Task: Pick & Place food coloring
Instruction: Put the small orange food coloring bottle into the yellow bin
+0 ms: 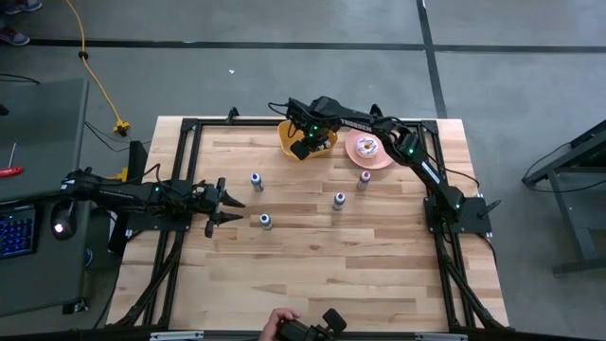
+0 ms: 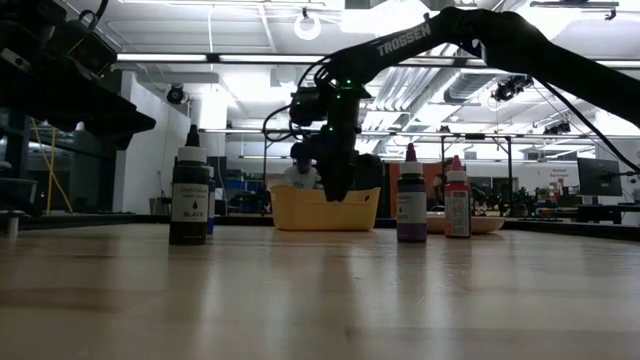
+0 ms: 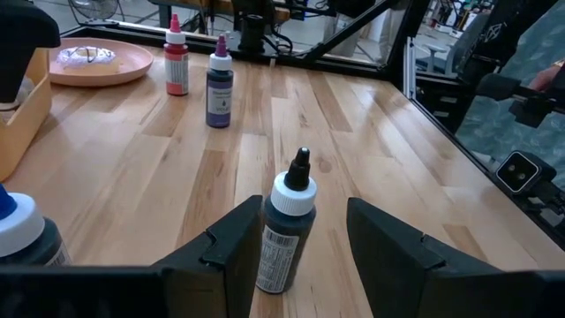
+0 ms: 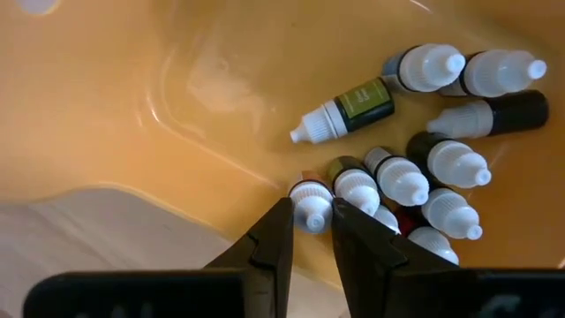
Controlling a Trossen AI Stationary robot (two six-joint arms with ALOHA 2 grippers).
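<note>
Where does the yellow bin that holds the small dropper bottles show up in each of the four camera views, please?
High view: the yellow bin lies at the table's far edge, under the right gripper.
Low view: it stands centre, behind that gripper.
Left wrist view: only one wall shows at the picture's edge.
Right wrist view: its floor fills the picture.
Shared landmark: the pink plate beside it, also in the left wrist view.

A grey concrete floor (image 1: 284,76) crossed by dark lines surrounds the wooden bench (image 1: 322,265). A yellow cable (image 1: 95,80) trails across it. Overhead, long strip lights (image 2: 200,57) and pipes run under a white ceiling (image 2: 250,25).
</note>
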